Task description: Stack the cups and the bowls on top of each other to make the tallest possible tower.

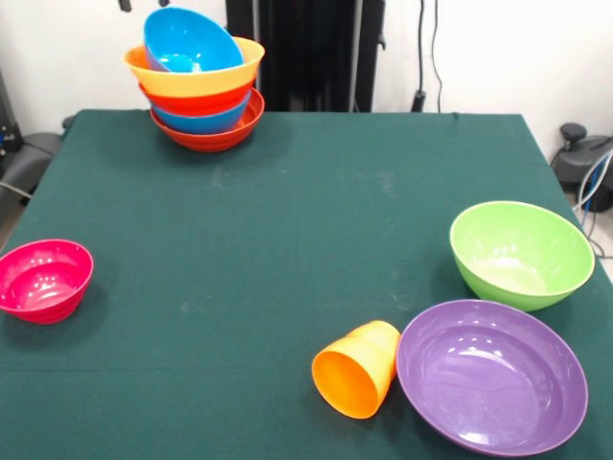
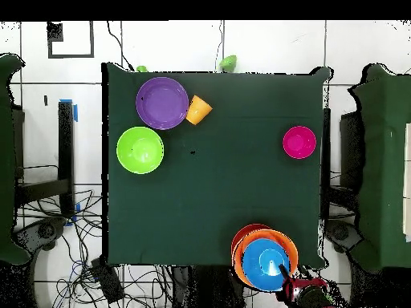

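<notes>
At far left: tower (image 1: 201,105) carries a tilted blue bowl (image 1: 190,40).
Gripper (image 1: 144,4): wide open.
Advice: level that bowl first.

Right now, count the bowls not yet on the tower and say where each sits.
3 loose bowls: the magenta bowl near the table's left edge, the green bowl at the right, and the purple bowl just in front of it, beside the tipped orange cup. The tower hides none visibly.

A dark green cloth-covered table (image 1: 287,240) fills most of the scene. In the overhead view, tangled black cables (image 2: 56,216) lie on the pale tiled floor (image 2: 265,44) beside it, and a strip of blue tape (image 2: 75,110) marks the floor nearby.
</notes>
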